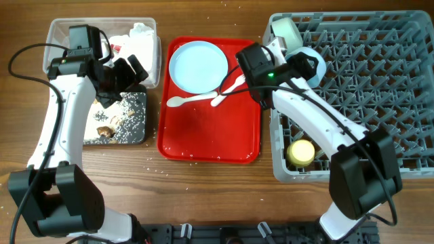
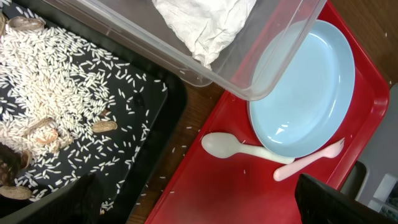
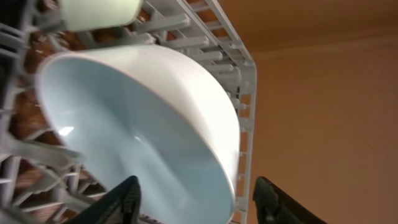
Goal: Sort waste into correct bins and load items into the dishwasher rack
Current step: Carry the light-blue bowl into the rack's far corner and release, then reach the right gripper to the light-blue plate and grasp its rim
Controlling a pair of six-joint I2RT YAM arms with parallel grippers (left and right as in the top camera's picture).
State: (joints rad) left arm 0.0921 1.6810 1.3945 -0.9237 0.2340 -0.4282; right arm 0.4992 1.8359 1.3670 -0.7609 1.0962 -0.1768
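While the right gripper stands, jaws released, astride the bowl, best to withdraw straight without nudging it. Left gripper jaws spread, empty.

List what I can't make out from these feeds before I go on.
- Overhead: the left arm covers much of the clear tub; whatever lies beneath is hidden.
- Right wrist: the right pincer straddles the wall of the bowl; whether it pinches is unclear.
- Right wrist: the second bowl is cut off by the top edge.
- Left wrist: the black tray runs off the left and bottom edges.
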